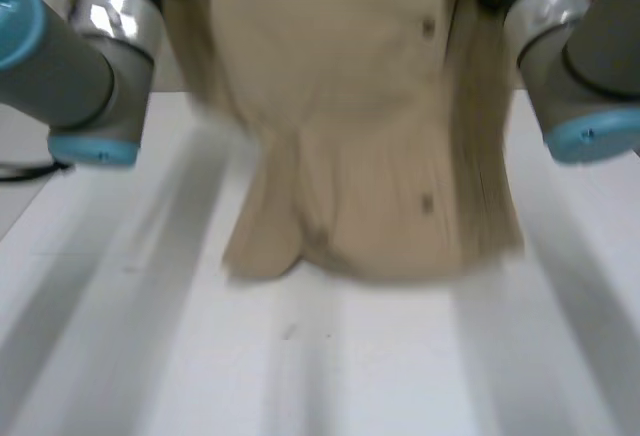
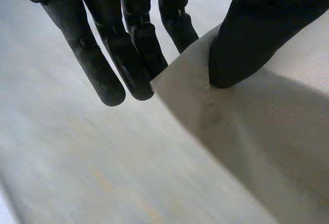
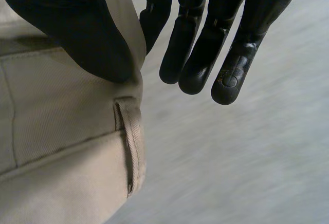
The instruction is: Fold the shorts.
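Beige shorts (image 1: 350, 136) hang above the white table (image 1: 330, 366), held up by both hands at their upper corners, the lower end just over the table. My left hand (image 2: 128, 34) pinches one corner of the shorts (image 2: 247, 131) between its thumb (image 2: 247, 44) and straight fingers (image 2: 103, 75). My right hand (image 3: 200, 34) pinches the other corner, by a belt loop (image 3: 131, 142), with its thumb (image 3: 82, 34) pressed on the cloth (image 3: 61, 131). The grey left arm (image 1: 80, 66) and the grey right arm (image 1: 580, 66) flank the shorts.
The white table stretches bare in front of the hanging cloth. A table edge shows at the left (image 1: 30, 206), with the floor beyond it.
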{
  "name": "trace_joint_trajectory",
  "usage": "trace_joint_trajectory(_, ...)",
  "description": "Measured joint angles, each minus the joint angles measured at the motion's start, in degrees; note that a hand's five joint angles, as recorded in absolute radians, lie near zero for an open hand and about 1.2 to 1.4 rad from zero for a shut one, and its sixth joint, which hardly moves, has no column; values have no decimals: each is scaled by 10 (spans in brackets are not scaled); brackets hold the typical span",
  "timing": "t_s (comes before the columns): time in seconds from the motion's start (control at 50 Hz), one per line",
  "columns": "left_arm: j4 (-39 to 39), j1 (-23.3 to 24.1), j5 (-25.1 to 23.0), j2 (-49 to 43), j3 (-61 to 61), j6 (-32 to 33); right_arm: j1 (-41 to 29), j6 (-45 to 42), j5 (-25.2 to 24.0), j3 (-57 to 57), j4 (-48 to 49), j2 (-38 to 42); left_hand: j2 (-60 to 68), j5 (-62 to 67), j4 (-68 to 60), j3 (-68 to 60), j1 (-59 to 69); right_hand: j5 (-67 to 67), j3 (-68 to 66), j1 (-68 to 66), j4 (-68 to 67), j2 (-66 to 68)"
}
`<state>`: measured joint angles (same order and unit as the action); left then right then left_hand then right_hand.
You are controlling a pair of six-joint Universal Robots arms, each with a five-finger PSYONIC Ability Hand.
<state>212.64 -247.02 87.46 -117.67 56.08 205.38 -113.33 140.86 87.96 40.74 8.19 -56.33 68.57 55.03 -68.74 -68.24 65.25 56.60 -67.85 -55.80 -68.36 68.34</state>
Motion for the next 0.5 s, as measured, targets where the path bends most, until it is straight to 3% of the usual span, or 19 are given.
trace_joint_trajectory(0.06, 76, -2, 12, 31, 15, -18, -1, 1, 9, 1, 52, -19, 0, 0, 0, 0, 0, 0, 0, 0, 0, 0)
trace_joint_trajectory(0.14, 113, -4, 21, 68, 51, -52, -4, 7, 12, 51, 88, -64, 0, 0, 0, 0, 0, 0, 0, 0, 0, 0)
trace_joint_trajectory(0.34, 81, -5, 20, 130, 210, -109, -6, 37, 3, 239, 63, -161, 0, 0, 0, 0, 0, 0, 0, 0, 0, 0)
trace_joint_trajectory(0.5, 69, 0, 15, 123, 367, -104, -5, 38, -2, 371, 21, -159, 1, 0, 0, 0, 0, 0, 0, 0, 0, 0)
